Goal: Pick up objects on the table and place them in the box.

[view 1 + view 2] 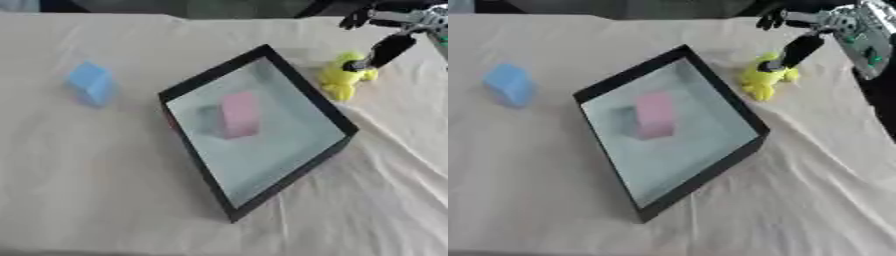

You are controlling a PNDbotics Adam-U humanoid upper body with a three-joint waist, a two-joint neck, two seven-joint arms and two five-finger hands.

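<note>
A table (96,200) draped in a wrinkled cream cloth fills both views. At its middle lies a black-walled box (262,185) with a pale floor, turned askew, and a pink block (239,115) stands inside it toward the far-left part. Well to the left of the box, out on the cloth, sits a blue block (90,82). Just beyond the box's right far wall lies a small yellow toy (763,77). The right hand (833,22) enters from the upper right corner; one dark finger (798,50) points down with its tip hovering above the toy, while the others are spread out straight, grasping nothing.
</note>
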